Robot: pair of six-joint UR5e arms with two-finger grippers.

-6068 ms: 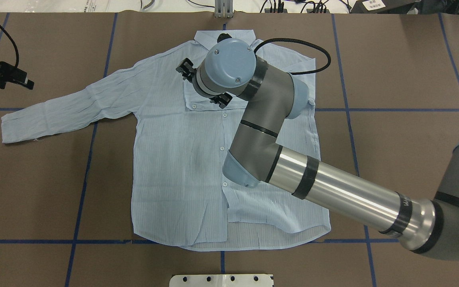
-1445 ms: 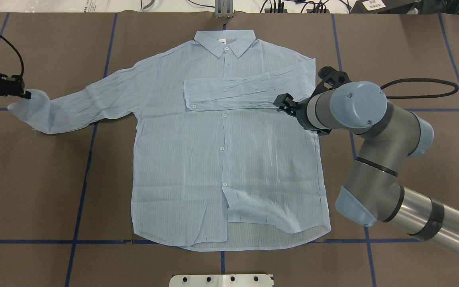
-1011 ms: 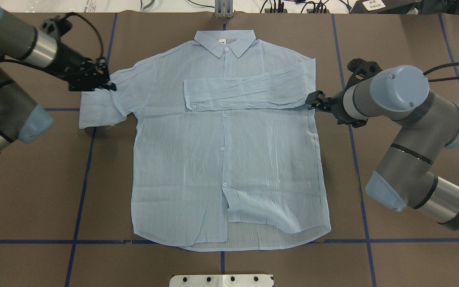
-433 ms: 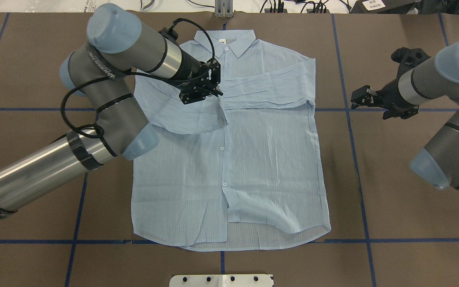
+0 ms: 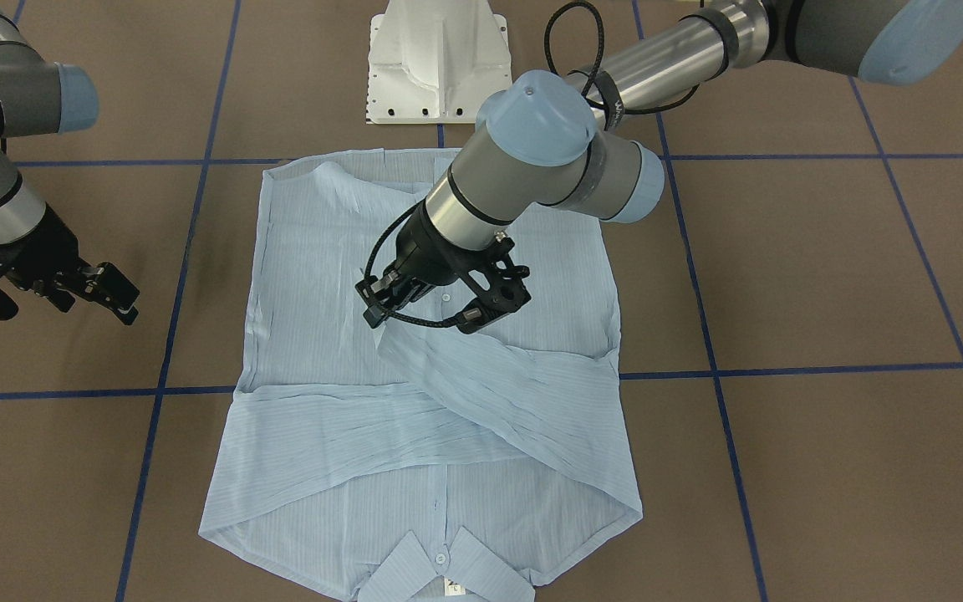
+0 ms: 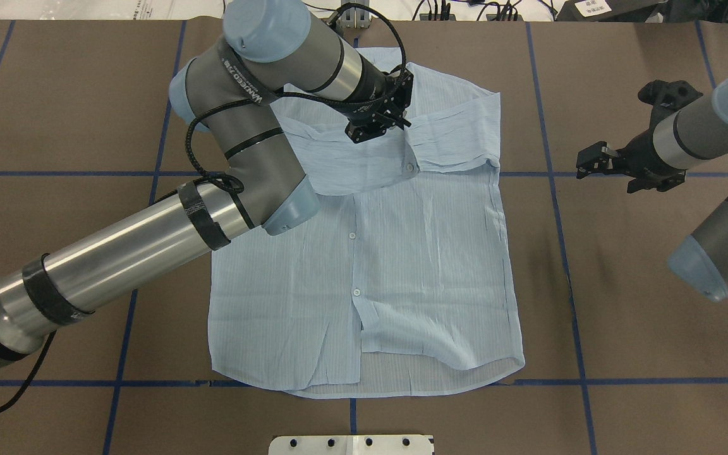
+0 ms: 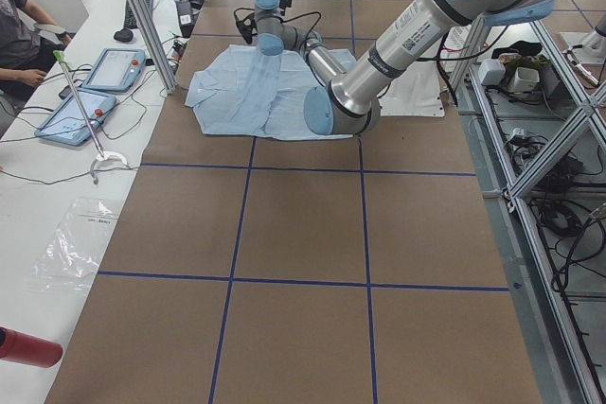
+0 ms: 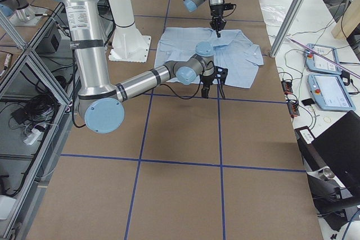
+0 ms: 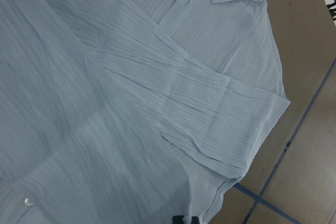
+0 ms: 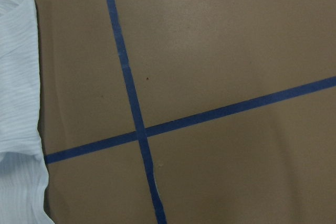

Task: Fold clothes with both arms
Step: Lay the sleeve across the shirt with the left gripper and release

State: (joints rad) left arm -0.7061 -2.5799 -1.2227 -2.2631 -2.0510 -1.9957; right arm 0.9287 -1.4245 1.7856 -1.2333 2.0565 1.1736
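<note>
The pale-blue striped shirt (image 6: 421,265) lies buttoned-side up on the brown table, its collar (image 5: 440,568) at the far edge from the robot. Its right sleeve (image 6: 459,136) lies folded across the chest. My left gripper (image 6: 395,123) hangs over the chest, shut on the left sleeve's cuff (image 6: 402,161), which drapes over the right sleeve; it also shows in the front view (image 5: 427,316). My right gripper (image 6: 591,161) is open and empty, off the shirt's right side over bare table. The left wrist view shows the folded right sleeve (image 9: 210,114).
The white pedestal base (image 5: 435,58) stands at the table's near edge behind the shirt hem. Blue tape lines (image 10: 134,108) grid the brown table. A side bench with tablets (image 7: 114,68) and a person runs along the far edge.
My left gripper took the left cuff at the far left and carried it rightwards over the chest onto the right sleeve. My right arm let go and drew back to the right, off the shirt.
</note>
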